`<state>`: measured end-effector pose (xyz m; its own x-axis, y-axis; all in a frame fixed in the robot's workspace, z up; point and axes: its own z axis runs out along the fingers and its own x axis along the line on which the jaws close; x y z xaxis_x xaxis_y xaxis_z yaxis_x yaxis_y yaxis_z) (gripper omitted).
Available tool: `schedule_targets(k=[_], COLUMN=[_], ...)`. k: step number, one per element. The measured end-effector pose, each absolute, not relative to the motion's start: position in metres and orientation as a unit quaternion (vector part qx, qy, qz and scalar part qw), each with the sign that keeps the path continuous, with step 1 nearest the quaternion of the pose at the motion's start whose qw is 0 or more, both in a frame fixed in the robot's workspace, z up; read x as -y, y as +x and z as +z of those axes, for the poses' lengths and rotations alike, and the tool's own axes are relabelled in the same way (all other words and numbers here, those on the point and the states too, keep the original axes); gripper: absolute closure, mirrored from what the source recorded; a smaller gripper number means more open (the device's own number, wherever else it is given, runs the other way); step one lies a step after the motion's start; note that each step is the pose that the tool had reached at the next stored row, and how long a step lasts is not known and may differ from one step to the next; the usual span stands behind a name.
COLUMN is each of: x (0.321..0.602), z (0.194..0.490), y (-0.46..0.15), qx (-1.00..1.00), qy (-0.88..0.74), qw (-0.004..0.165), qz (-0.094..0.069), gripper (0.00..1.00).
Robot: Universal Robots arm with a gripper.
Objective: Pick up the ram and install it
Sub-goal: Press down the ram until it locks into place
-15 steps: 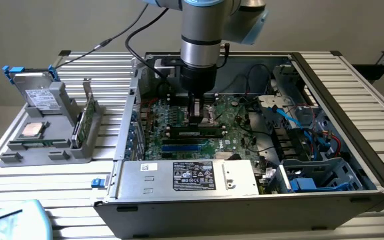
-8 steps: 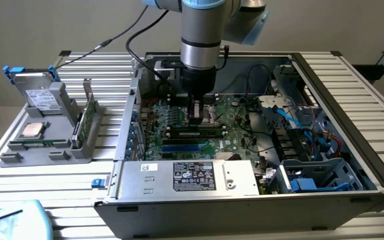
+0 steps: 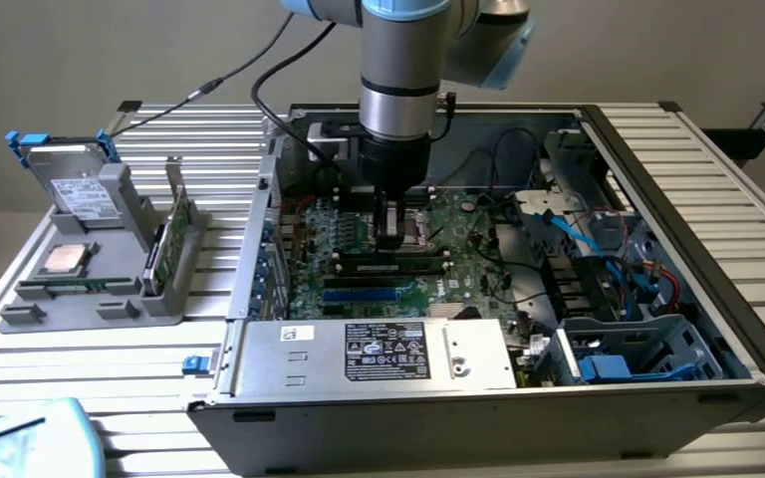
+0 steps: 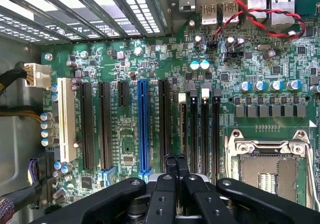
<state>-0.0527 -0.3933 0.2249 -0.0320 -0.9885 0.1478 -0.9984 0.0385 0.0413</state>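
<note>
In the exterior view my gripper (image 3: 393,239) reaches straight down into the open computer case (image 3: 701,398), over the motherboard's memory slots. Right under its tips a long, thin green ram (image 3: 416,263) lies along one of those slots. I cannot tell whether the tips touch it. In the wrist view the two black fingertips (image 4: 170,160) are pressed together, so my gripper (image 4: 175,159) is shut with nothing visible between them. They hang beside the row of black memory slots (image 4: 204,134).
An open processor socket (image 4: 270,169) sits next to the slots. Red cables (image 4: 250,14) cross near the rear ports. A silver power supply (image 3: 370,354) fills the case front. On the exterior view's left, a grey fixture (image 3: 91,299) holds a bracketed green card (image 3: 170,234), a square processor chip (image 3: 64,259) and a drive (image 3: 75,184).
</note>
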Motion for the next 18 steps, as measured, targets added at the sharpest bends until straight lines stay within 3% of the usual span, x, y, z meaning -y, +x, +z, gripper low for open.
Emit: schedule_targets(k=[18], x=[0.393], z=[0.241], y=[-0.052], qx=[0.717], qy=[0.692], qw=[0.069], qz=[0.036], gripper=[0.90])
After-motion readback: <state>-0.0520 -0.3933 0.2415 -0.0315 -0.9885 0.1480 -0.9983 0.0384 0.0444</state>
